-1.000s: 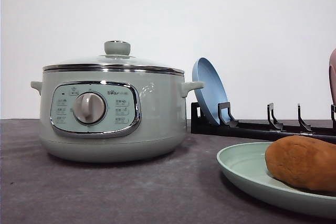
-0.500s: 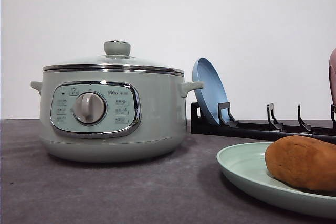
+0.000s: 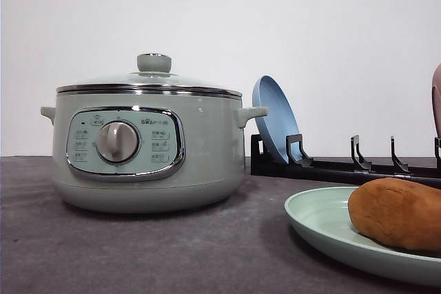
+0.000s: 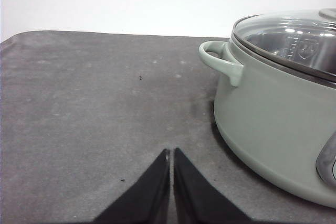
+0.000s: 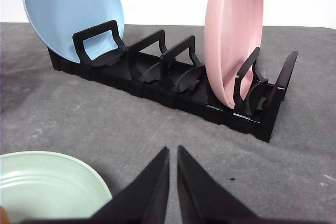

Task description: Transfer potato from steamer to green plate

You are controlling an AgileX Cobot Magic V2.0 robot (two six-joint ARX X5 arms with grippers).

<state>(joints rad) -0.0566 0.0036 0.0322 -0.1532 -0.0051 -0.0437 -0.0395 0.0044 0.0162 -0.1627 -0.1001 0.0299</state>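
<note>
The orange-brown potato (image 3: 400, 213) lies on the pale green plate (image 3: 324, 222) at the front right of the table. The sage-green steamer (image 3: 148, 149) stands at the left with its glass lid (image 3: 153, 77) on. In the left wrist view the steamer (image 4: 278, 108) with its side handle (image 4: 220, 61) is close by; my left gripper (image 4: 171, 153) is shut and empty over the grey mat. My right gripper (image 5: 173, 150) is shut and empty beside the green plate's rim (image 5: 47, 179), facing the rack.
A black dish rack (image 5: 173, 80) stands behind the green plate, holding a blue plate (image 5: 71, 11) and a pink plate (image 5: 233, 30) upright. The blue plate (image 3: 274, 118) leans close to the steamer's right handle. A grey mat (image 4: 94, 108) covers the table.
</note>
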